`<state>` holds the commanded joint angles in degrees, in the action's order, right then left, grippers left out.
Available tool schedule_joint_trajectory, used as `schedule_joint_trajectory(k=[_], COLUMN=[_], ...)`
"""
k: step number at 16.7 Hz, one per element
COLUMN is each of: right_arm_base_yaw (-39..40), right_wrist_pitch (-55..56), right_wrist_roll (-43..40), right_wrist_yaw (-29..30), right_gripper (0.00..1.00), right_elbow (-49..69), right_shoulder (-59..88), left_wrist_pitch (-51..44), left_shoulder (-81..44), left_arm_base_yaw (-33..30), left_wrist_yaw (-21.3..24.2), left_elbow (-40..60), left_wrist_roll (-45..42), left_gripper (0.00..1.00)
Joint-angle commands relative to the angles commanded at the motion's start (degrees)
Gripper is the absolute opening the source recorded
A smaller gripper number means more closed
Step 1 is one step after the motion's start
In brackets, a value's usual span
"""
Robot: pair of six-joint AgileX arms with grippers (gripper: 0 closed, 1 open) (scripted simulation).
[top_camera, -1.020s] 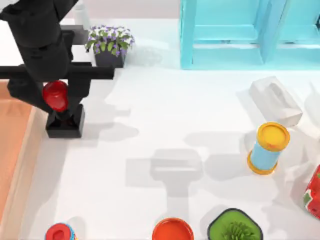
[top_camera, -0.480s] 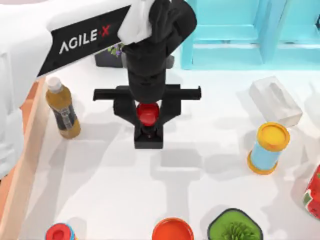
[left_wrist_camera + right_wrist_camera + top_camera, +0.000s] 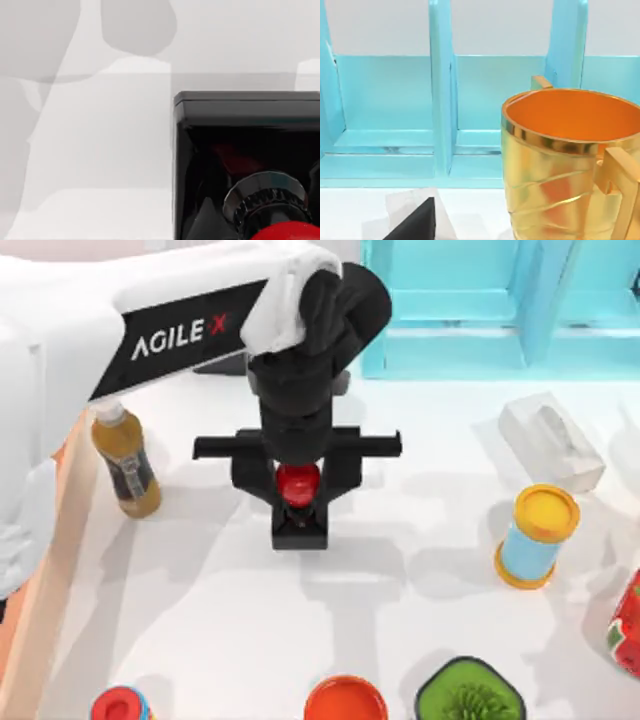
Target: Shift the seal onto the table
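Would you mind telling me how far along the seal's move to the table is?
Done: the seal is off the wooden tray and over the white table. In hand: the left gripper clasps its red knob, base at or near the surface. Left: release and withdraw.

The seal (image 3: 298,502) has a glossy red knob on a black block, held in the black left gripper (image 3: 298,480) over the white table (image 3: 200,600). Left of the gripper stands an amber bottle (image 3: 128,468) with a dark label; right of it, a yellow-lidded light-blue can (image 3: 535,537) and a gold mug (image 3: 565,165) with an orange inside.
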<state>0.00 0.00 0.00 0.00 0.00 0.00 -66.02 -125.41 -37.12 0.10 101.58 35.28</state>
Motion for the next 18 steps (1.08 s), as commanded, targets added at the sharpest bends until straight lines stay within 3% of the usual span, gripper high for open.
schedule_joint_trajectory(k=[6,18], right_arm_base_yaw=[0.0,0.0], right_wrist_pitch=[0.0,0.0], right_wrist_roll=[0.0,0.0], right_wrist_yaw=[0.0,0.0], right_gripper=[1.00,1.00], right_elbow=[0.0,0.0], right_shoulder=[0.0,0.0], left_wrist_pitch=[3.4,3.4], left_shoulder=[-0.7,-0.7], left_arm_base_yaw=[0.0,0.0], left_wrist_yaw=[0.0,0.0], left_elbow=[-2.8,-2.8], left_wrist_roll=[0.1,0.1], left_gripper=[0.00,0.90])
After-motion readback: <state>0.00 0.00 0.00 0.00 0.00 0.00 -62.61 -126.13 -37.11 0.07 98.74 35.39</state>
